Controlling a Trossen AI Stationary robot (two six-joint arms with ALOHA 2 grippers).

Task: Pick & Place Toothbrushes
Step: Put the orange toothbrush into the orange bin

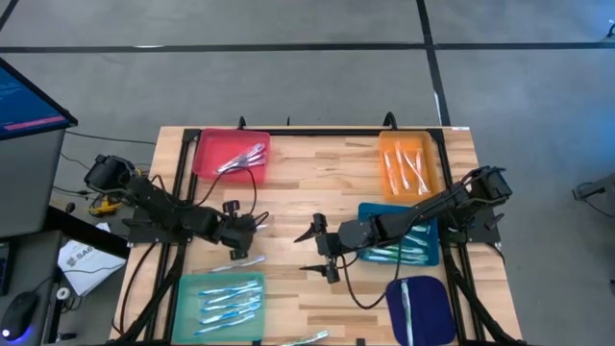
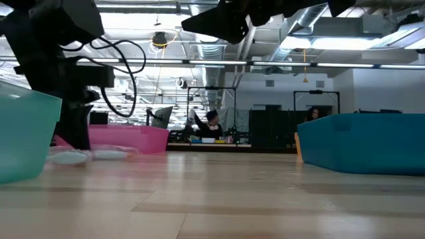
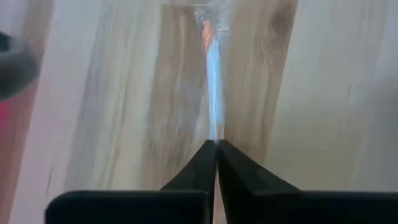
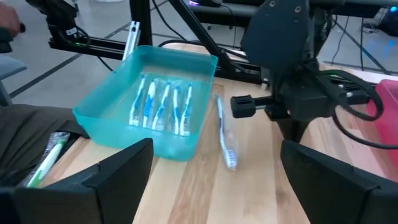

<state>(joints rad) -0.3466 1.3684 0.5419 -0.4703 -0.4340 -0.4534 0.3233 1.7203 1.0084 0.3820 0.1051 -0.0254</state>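
A toothbrush (image 3: 213, 93) lies just beyond the closed left gripper (image 3: 216, 144) near the teal tray (image 1: 187, 288); the right gripper (image 1: 320, 251) is held open

5 trays (image 1: 206, 146), 2 arms (image 1: 173, 213), toothbrushes (image 1: 229, 301) too many to count.

Operator, your table (image 1: 317, 187) holds five trays. Far left: the pink rectangular plastic tray (image 1: 231, 154) with toothbrushes in it. Far right: the orange rectangular plastic tray (image 1: 408, 165), also stocked. Near left: the teal rectangular plastic tray (image 1: 221, 300) with several toothbrushes side by side. Right of centre: the blue rectangular plastic tray (image 1: 404, 240), with the dark navy tray (image 1: 420, 306) nearer, holding one. One clear-and-blue toothbrush (image 4: 225, 140) lies on the wood just beside the teal tray; your left gripper (image 1: 252, 229) sits beyond it, your right gripper (image 1: 325, 252) centre-table.
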